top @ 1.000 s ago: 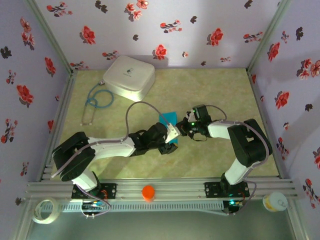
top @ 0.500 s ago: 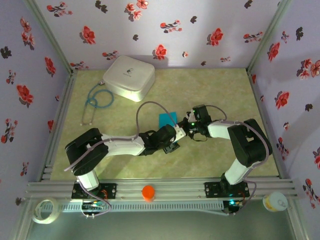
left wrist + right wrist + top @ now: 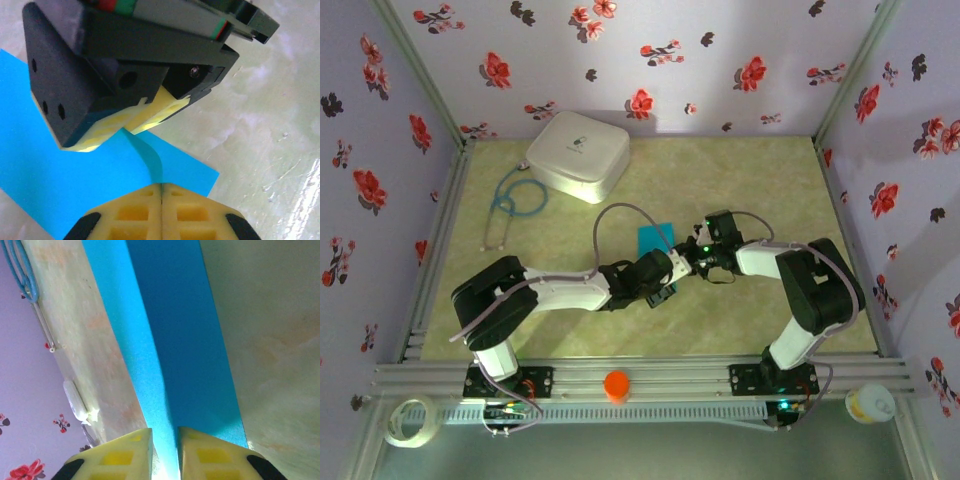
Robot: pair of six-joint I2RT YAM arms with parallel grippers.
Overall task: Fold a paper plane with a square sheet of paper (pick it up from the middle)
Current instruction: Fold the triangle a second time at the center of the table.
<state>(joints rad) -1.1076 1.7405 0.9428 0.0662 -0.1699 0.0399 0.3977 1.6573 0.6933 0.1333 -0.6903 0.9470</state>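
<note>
The square sheet of paper (image 3: 654, 239) lies turquoise-blue on the table's middle, with a raised fold running along it (image 3: 60, 170) (image 3: 185, 330). My left gripper (image 3: 161, 185) is shut on the near end of that raised fold, its yellow fingertips pressed together. My right gripper (image 3: 165, 432) faces it from the other side, fingers a little apart with the fold standing in the gap. In the left wrist view the right gripper's yellow fingers (image 3: 145, 112) rest against the paper. From above, both grippers (image 3: 672, 268) (image 3: 690, 261) meet at the sheet's right edge.
A white rounded box (image 3: 578, 152) stands at the back left, a blue stethoscope (image 3: 515, 200) beside it. On the front rail sit an orange cap (image 3: 616, 384), a tape roll (image 3: 408, 420) and a small cup (image 3: 870, 402). Flowered walls close three sides.
My left arm reached right to the paper and its jaws closed on the fold. The right gripper's fingers have parted slightly; its arm stayed put.
</note>
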